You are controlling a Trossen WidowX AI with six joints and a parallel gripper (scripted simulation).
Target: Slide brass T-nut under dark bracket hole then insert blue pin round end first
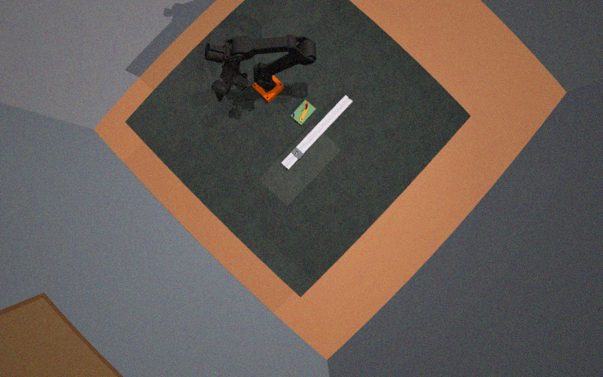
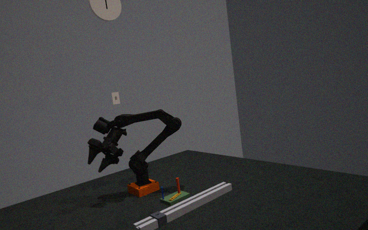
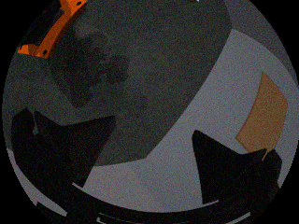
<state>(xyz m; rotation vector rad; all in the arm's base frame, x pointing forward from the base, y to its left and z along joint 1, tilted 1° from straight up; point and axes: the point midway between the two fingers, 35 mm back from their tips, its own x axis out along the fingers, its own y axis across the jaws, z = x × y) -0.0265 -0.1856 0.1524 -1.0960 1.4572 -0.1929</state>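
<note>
Claw (image 1: pixel 218 97) (image 2: pixel 94 168) (image 3: pixel 154 124) is being held released, w/ nothing gripped. Orange handle (image 1: pixel 305 107) (image 2: pixel 178 185) is standing on green tray (image 1: pixel 311 109) (image 2: pixel 185 195); approach is best being made from above, fingers straddling handle, centered before closing.

Rail, aluminum (image 2: pixel 200 198), with dark bracket (image 2: pixel 159 219).
Green tray (image 2: pixel 183 196) beside it held upright orange handle (image 2: pixel 178 185), blue pin (image 2: pixel 162 193).

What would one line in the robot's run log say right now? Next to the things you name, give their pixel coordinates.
gripper (image 1: pixel 228 106) (image 2: pixel 94 167) (image 3: pixel 154 125): open, empty | orange-handled nut (image 1: pixel 304 111) (image 2: pixel 178 185): on green tray (image 1: pixel 297 118) (image 2: pixel 169 201) | blue pin (image 1: pixel 292 114) (image 2: pixel 162 193): upright, same tray | rail (image 1: pixel 324 123) (image 2: pixel 200 199): bracket (image 1: pixel 299 154) (image 2: pixel 162 219) on it
</note>
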